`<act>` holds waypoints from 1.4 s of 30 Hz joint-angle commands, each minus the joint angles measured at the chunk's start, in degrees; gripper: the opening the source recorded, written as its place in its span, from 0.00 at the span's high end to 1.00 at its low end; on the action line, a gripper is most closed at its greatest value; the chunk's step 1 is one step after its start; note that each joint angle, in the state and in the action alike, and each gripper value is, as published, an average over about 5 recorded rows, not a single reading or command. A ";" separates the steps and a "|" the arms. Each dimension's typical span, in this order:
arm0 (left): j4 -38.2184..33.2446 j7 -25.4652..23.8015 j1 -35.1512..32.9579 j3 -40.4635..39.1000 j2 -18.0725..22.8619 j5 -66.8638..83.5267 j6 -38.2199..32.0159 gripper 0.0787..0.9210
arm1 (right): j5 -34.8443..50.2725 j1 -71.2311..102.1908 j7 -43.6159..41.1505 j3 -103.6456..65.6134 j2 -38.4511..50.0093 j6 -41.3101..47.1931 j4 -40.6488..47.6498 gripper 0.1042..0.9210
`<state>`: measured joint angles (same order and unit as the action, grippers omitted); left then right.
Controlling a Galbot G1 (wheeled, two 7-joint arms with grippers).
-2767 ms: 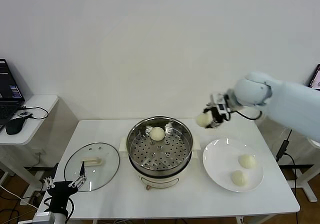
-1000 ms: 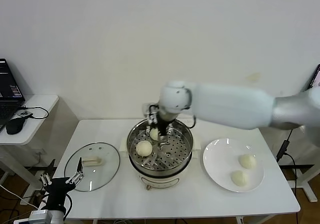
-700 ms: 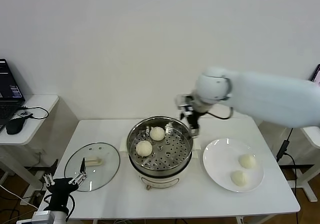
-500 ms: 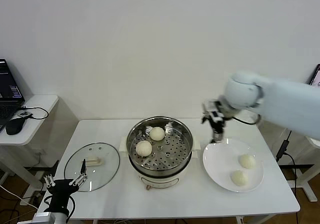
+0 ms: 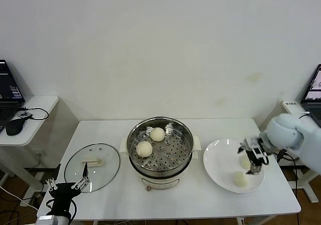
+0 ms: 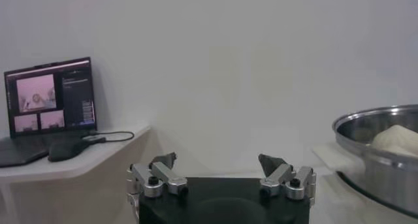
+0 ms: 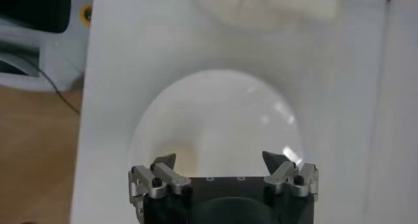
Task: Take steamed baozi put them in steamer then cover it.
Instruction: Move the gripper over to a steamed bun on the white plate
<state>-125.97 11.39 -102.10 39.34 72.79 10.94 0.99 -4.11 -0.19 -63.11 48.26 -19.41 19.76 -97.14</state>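
The steamer (image 5: 161,171) stands mid-table with two steamed baozi on its perforated tray, one at the back (image 5: 157,134) and one at the left (image 5: 144,148). Two more baozi lie on the white plate (image 5: 219,160), one near its front (image 5: 240,179) and one (image 5: 244,160) partly behind my right gripper (image 5: 253,162). That gripper hangs open and empty just over the plate. In the right wrist view its jaws (image 7: 222,161) stand wide above the plate (image 7: 222,114), with a blurred baozi (image 7: 175,159) by one finger. My left gripper (image 5: 67,186) waits open, raised at the table's front left corner.
The glass lid (image 5: 92,166) with its cream handle lies flat left of the steamer. A side desk (image 5: 30,115) at far left carries a laptop and a mouse. The left wrist view shows the steamer's steel wall (image 6: 382,160) off to one side.
My right gripper has left the steamer, where a second baozi now lies, and swung right and down to the plate. The left arm has stayed put.
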 commanded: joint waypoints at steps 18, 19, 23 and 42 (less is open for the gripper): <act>0.51 0.00 -0.02 0.69 0.34 -0.19 -0.04 0.12 | -7.42 20.20 4.86 -13.68 -5.62 -1.68 7.47 0.12; 0.60 0.00 0.03 0.68 0.37 -0.19 -0.05 0.12 | -7.55 20.11 4.98 -13.59 -5.81 -1.65 7.79 0.12; 0.70 -0.01 0.24 0.74 0.42 -0.18 -0.05 0.12 | -7.62 19.76 5.30 -13.35 -6.58 -1.68 9.24 0.14; -0.15 0.08 0.25 1.09 0.51 -0.08 -0.08 0.12 | -5.08 15.08 3.50 -11.07 -6.95 -1.04 9.34 0.41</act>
<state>-125.97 11.45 -101.79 40.32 73.36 10.81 0.93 -9.74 16.61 -59.12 36.81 -26.10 18.69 -88.07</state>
